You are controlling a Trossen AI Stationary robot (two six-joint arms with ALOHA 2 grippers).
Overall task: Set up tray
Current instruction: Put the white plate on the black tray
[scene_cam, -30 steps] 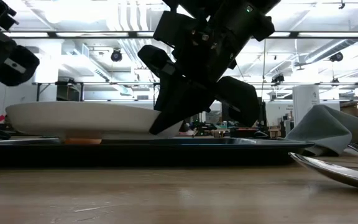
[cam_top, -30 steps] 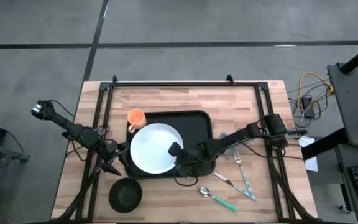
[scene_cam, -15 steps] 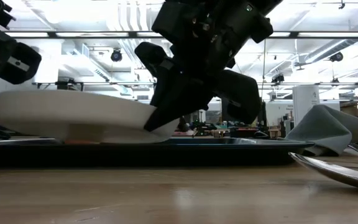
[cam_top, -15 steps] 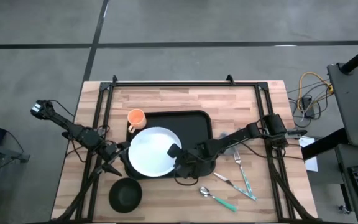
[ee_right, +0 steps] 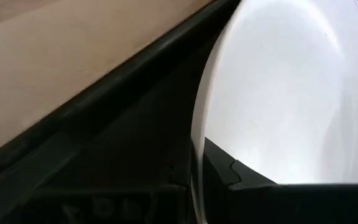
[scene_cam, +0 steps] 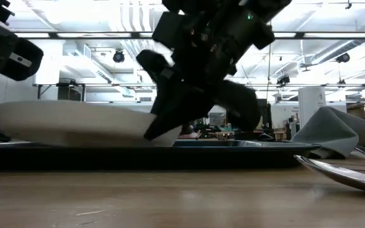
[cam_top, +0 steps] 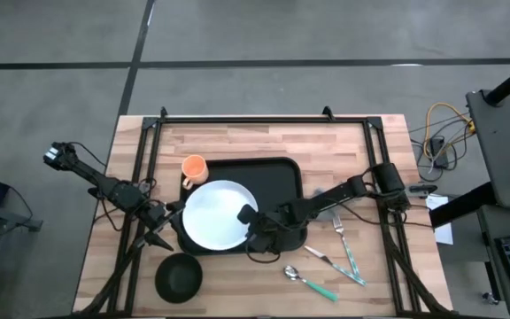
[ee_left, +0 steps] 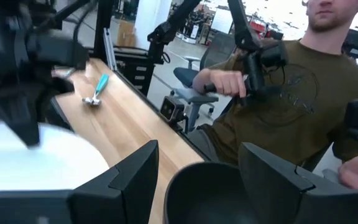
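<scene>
White and round, the plate [cam_top: 215, 214] sat pinched at its rim by the right gripper [cam_top: 250, 220], one finger [ee_right: 253, 182] laid over the plate's inner face and the other under its edge, as the right wrist view showed. Beneath the plate lay the black tray [cam_top: 273, 177], its bare half stretching away behind the right gripper toward the far side of the table [cam_top: 255, 142]. From table height the plate [scene_cam: 75, 123] rested low on the tray [scene_cam: 233, 152], the right gripper [scene_cam: 170, 120] clamped at its near edge.

Just beyond the plate's opposite rim, the left gripper [cam_top: 162, 229] waited with its fingers [ee_left: 129, 180] spread apart, holding nothing. Close in front of it sat a small black bowl [cam_top: 179, 277]. An orange cup [cam_top: 193, 167] stood on the tray's far corner, nearer the left gripper than the right one.

Off to the right gripper's outer side lay a grey napkin [cam_top: 326, 193], a fork [cam_top: 342, 241] and a teal-handled spoon [cam_top: 310, 282]. A person [ee_left: 272, 93] in an olive shirt sat beyond the table's edge
</scene>
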